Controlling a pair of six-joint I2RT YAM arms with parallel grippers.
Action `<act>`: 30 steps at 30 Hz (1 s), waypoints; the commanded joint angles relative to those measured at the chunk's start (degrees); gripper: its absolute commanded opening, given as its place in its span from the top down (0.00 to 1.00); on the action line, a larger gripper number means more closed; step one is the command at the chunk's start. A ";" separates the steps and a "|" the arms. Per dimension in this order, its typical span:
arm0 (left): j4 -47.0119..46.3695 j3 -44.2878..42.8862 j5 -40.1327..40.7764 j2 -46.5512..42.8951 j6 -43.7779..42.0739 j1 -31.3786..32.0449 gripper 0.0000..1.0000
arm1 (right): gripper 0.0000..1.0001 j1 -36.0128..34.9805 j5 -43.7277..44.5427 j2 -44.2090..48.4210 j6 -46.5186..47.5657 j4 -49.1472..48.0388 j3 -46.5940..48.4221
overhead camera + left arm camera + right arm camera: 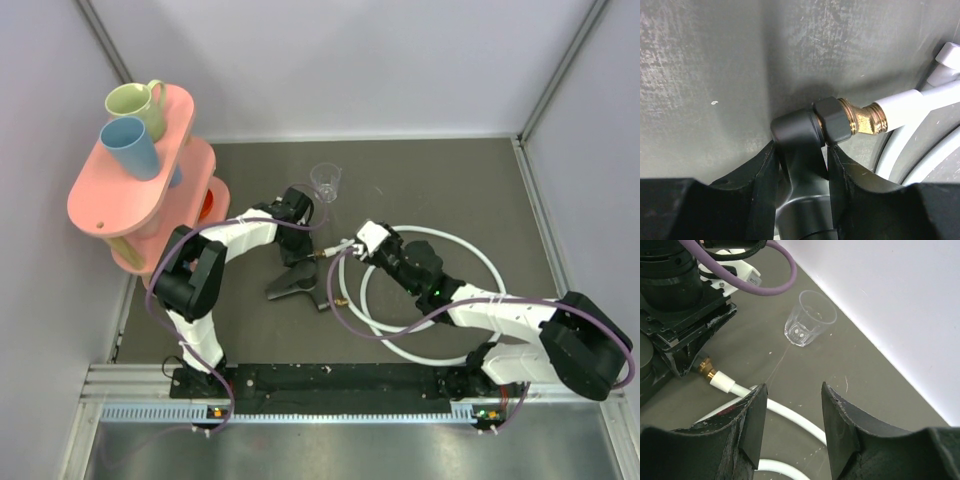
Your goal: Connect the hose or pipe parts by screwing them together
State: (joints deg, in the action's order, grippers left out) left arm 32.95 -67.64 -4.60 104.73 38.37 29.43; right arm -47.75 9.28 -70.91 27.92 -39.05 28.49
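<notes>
Left wrist: left fingers (pixel 757 185) clamp black fitting (pixel 796 134), brass tip (pixel 865 120) meeting white hose (pixel 902 105). Right fingers (pixel 752 425) open beside the fitting: grip hose end, keep coaxial, then twist.

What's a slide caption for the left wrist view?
The left gripper grips the black fitting, its brass tip meeting the white hose.

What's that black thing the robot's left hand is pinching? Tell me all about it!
The black fitting looks like smooth matte plastic, with a rounded head and a black collar. A bent brass-coloured threaded tip sticks out sideways and meets the end of the white hose. The left gripper pinches its stem from both sides, over the dark table.
</notes>
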 commanded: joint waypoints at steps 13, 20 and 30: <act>7.39 -5.75 -7.61 -6.64 -26.76 0.36 1.00 | 0.39 3.54 -30.81 -6.86 17.07 -8.85 -4.67; 6.51 -5.58 -16.20 -8.40 -28.26 0.01 1.00 | 0.37 3.54 -35.29 -12.93 24.01 -8.94 -2.65; 8.01 -7.16 -21.32 -8.14 -30.20 -0.43 1.00 | 0.46 2.66 -31.16 -20.05 33.33 -9.30 1.39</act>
State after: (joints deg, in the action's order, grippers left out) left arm 40.49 -71.22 -18.48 100.12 10.17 29.08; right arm -44.53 -22.35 -89.56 55.99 -47.05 26.48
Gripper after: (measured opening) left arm 0.428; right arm 0.572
